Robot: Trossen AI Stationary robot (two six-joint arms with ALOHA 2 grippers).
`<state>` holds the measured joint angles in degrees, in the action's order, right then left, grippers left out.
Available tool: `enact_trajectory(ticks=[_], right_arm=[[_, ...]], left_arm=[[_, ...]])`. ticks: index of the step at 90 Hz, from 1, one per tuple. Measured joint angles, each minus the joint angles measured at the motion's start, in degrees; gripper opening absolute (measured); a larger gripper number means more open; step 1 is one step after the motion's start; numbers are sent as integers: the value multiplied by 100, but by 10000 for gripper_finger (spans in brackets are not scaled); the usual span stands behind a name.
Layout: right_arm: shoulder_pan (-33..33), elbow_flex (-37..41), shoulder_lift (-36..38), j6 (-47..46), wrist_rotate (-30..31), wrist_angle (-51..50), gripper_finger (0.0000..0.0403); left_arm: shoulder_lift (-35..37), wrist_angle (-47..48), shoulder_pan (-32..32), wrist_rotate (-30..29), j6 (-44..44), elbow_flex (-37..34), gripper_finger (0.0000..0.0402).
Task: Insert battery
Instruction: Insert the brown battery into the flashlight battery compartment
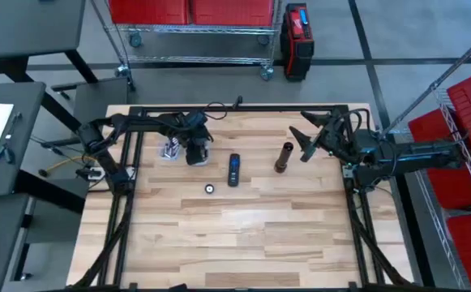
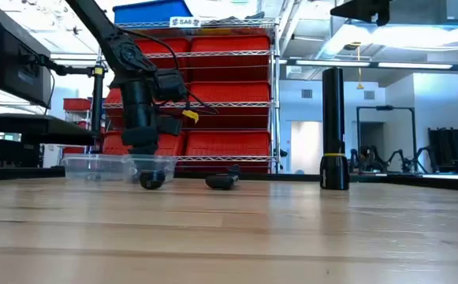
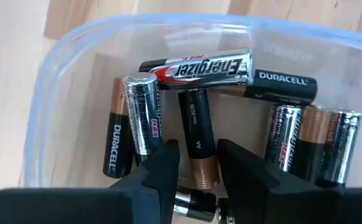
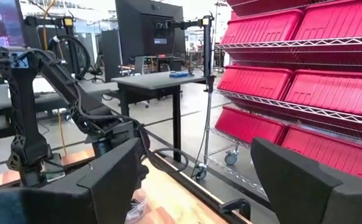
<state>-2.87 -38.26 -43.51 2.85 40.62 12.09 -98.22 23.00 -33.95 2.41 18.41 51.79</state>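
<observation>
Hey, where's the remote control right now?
In the high view the remote control lies mid-table, between the battery tub under the left tool and the upright flashlight.

I have a light wooden table (image 1: 243,235) under the arms, planks running across. On it lie a clear plastic tub (image 1: 169,150) of batteries toward the left, a black remote (image 1: 233,169) near the middle, a small round cap (image 1: 209,188) just in front of it, and a dark flashlight (image 1: 284,157) standing upright to the right
</observation>
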Motion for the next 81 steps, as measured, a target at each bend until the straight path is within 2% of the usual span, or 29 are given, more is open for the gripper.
enact_trajectory(ticks=[7, 17, 39, 60, 81], right_arm=[[0, 0, -3, 0, 0, -5, 294], [0, 0, -3, 2, 0, -10, 294], [0, 0, 7, 16, -2, 13, 294], [-15, -160, 7, 20, -4, 82, 294], [-18, -624, 7, 16, -156, 86, 294]], left_arm=[[-3, -8, 11, 22, -50, -4, 71], [-6, 4, 11, 56, -228, -3, 23], [200, 445, 28, 34, -628, 387, 20], [769, 1526, 101, -16, -657, 1537, 20], [1062, 2341, 560, 58, -865, 3279, 20]])
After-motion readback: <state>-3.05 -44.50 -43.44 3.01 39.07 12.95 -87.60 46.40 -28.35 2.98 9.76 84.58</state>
